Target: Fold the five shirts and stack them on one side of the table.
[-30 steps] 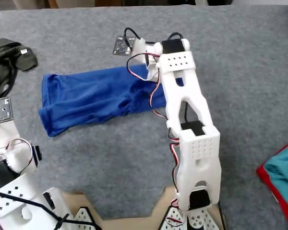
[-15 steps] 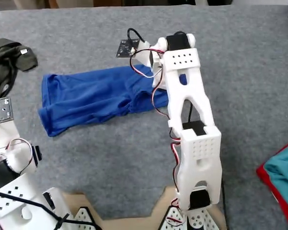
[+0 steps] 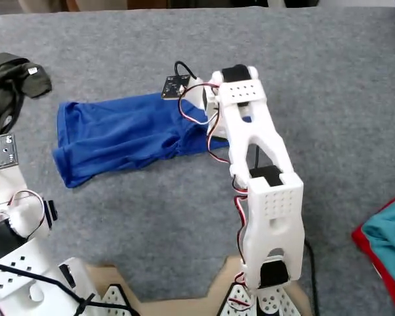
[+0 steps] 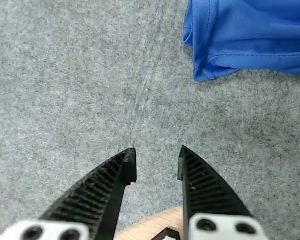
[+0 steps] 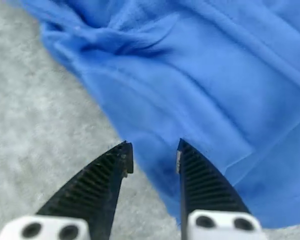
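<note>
A blue shirt [image 3: 128, 135] lies folded into a long band across the middle of the grey table [image 3: 329, 99]. The right arm [image 3: 250, 131] reaches over the shirt's right end. In the right wrist view my right gripper [image 5: 152, 155] is open, its black fingers [image 5: 200, 185] just above the shirt's [image 5: 200, 85] edge, where blue cloth meets the grey felt. The left arm [image 3: 16, 217] is at the near left. My left gripper [image 4: 156, 160] is open over bare felt, with a corner of the blue shirt [image 4: 240, 35] farther off.
A dark olive garment [image 3: 10, 82] is heaped at the far left edge. A teal shirt on something red [image 3: 388, 240] lies at the right edge. Cardboard [image 3: 151, 306] lines the near edge between the arm bases.
The right arm's wrist dipped toward the shirt's right end. The shirt and the left arm have not moved.
</note>
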Controlling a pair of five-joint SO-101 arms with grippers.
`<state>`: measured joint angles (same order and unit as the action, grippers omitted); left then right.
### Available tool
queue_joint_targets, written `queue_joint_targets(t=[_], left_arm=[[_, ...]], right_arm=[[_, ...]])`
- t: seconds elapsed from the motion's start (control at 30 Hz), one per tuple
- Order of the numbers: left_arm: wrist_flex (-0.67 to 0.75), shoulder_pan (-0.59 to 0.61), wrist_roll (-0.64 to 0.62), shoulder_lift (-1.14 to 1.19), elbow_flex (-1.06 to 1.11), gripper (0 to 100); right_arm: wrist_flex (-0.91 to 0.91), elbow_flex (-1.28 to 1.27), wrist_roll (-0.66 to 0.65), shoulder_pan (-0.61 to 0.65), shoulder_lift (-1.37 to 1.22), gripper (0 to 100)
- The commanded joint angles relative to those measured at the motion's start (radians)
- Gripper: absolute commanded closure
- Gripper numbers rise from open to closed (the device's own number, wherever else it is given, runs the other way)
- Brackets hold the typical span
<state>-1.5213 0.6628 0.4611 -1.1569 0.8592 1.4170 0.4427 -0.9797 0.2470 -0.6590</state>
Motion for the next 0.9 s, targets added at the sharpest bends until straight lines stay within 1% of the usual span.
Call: queue_joint_targets(t=[0.0, 0.13, 0.33, 0.43, 0.53, 0.67, 0.7, 0.87], left_arm=[[-0.012, 0.005, 0.003, -0.007, -0.005, 85], [-0.012, 0.005, 0.003, -0.007, -0.005, 85], [-0.012, 0.008, 0.003, -0.007, -0.005, 85], [-0.012, 0.008, 0.003, -0.007, -0.005, 85], [-0.012, 0.008, 0.003, -0.007, -0.005, 85], [-0.012, 0.006, 0.003, -0.007, -0.005, 85], [-0.012, 0.006, 0.003, -0.007, -0.005, 85], [-0.012, 0.006, 0.003, -0.005, -0.005, 85]], right_arm=[[-0.078, -0.019, -0.008, -0.005, 0.005, 84.6], [-0.129, -0.03, -0.008, -0.002, -0.001, 84.9], [-0.187, 0.03, -0.008, -0.007, -0.082, 85.0], [-0.19, 0.124, -0.003, -0.007, -0.122, 85.0], [-0.19, 0.252, 0.031, -0.007, -0.162, 86.0], [-0.189, 0.424, 0.031, -0.007, -0.234, 95.8], [-0.189, 0.464, 0.031, -0.007, -0.252, 96.8], [-0.183, 0.639, 0.031, -0.004, -0.354, 96.9]])
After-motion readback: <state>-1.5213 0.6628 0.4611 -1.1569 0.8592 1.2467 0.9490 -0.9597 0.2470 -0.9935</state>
